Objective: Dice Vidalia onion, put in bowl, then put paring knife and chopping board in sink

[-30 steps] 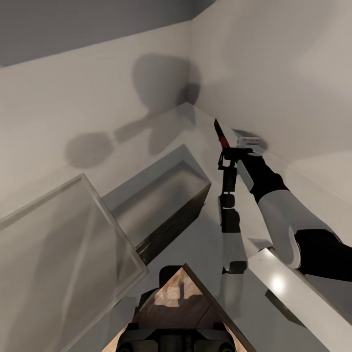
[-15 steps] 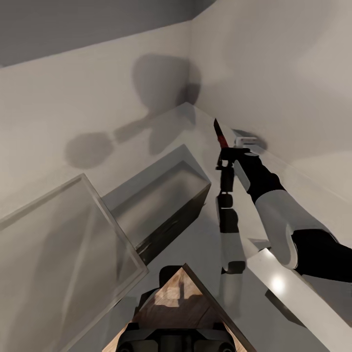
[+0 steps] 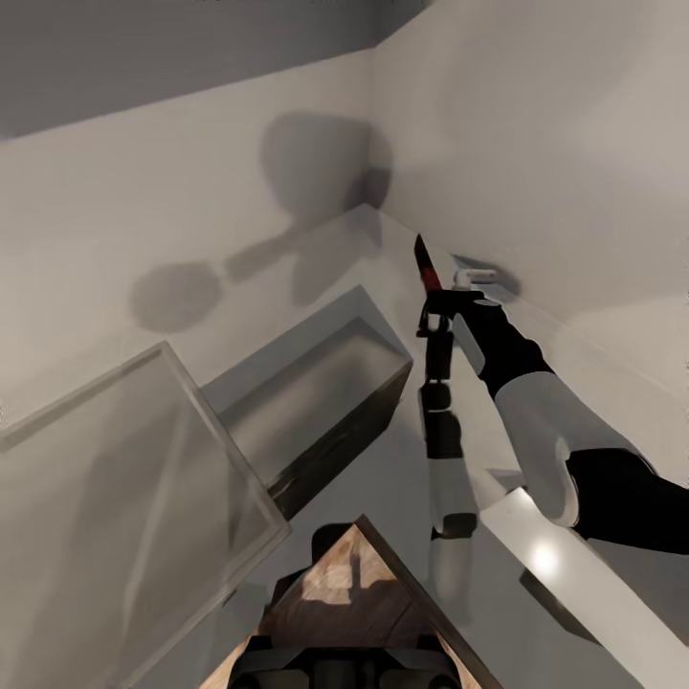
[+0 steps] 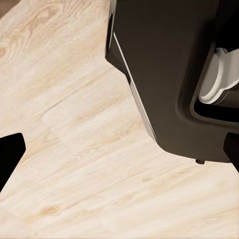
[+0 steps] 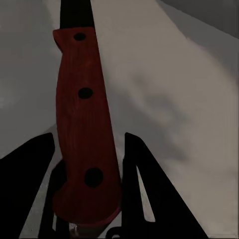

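In the head view my right arm reaches forward over the glossy grey countertop (image 3: 402,478). Its gripper (image 3: 433,299) is shut on the paring knife (image 3: 425,260), which points up and away, thin dark blade above the reddish handle. The right wrist view shows the red riveted handle (image 5: 82,99) upright between the two black fingers (image 5: 135,169) of that gripper (image 5: 82,157), against a grey surface. In the left wrist view there is light wooden floor (image 4: 74,124), the robot's dark body (image 4: 169,74) and a black tip (image 4: 9,155) at each side edge of the frame.
A rectangular grey basin-like block (image 3: 321,378) with a dark front stands left of the right arm. A pale glassy panel (image 3: 115,488) leans at the near left. A small white object (image 3: 476,277) lies just beyond the gripper, by the wall corner. Light wood (image 3: 349,593) shows at the bottom.
My right arm has drifted slightly to the left with the knife still held upright. The whole head picture has shifted a little, so the camera has moved.
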Tool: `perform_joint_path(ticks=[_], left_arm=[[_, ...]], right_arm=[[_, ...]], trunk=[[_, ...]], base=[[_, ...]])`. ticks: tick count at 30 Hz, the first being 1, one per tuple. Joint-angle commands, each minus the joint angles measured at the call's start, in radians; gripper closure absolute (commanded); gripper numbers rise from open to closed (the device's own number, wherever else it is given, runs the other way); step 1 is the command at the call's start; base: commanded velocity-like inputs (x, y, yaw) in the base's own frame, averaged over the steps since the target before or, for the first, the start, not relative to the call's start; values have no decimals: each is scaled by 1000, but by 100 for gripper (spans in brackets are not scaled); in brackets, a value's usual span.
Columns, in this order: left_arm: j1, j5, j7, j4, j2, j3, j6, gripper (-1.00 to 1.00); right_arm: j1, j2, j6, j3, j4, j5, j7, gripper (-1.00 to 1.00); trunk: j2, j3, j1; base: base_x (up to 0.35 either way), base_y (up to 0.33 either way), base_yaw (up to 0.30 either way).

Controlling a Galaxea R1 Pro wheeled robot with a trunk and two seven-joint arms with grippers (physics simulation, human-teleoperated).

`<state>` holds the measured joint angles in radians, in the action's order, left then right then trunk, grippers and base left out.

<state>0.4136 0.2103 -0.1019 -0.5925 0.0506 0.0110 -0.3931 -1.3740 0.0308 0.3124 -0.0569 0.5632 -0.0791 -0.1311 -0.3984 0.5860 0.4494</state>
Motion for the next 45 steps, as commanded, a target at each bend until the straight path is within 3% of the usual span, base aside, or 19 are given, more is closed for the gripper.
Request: perform_joint_path(ticks=[1, 8, 19, 37, 45], left_arm=[[1, 11, -9, -1, 0, 1, 0, -100], [1, 11, -9, -1, 0, 1, 0, -100], [1, 11, -9, -1, 0, 1, 0, -100], [1, 11, -9, -1, 0, 1, 0, -100], [1, 11, -9, -1, 0, 1, 0, -100]], right_arm=[[0, 1, 5, -6, 1, -8, -9, 100], [0, 16, 5, -7, 1, -8, -9, 100], [0, 18, 5, -7, 1, -8, -9, 100], [0, 25, 5, -9, 1, -8, -10, 100], [0, 21, 5, -8, -5, -5, -10, 100]], trunk=[[-2, 0, 1], [-2, -11, 1], [-2, -28, 1], [-2, -56, 1], [-2, -66, 1]], base=[[-69, 0, 0], [-75, 0, 0], [-22, 0, 0], [-298, 0, 0], [-63, 0, 0]])
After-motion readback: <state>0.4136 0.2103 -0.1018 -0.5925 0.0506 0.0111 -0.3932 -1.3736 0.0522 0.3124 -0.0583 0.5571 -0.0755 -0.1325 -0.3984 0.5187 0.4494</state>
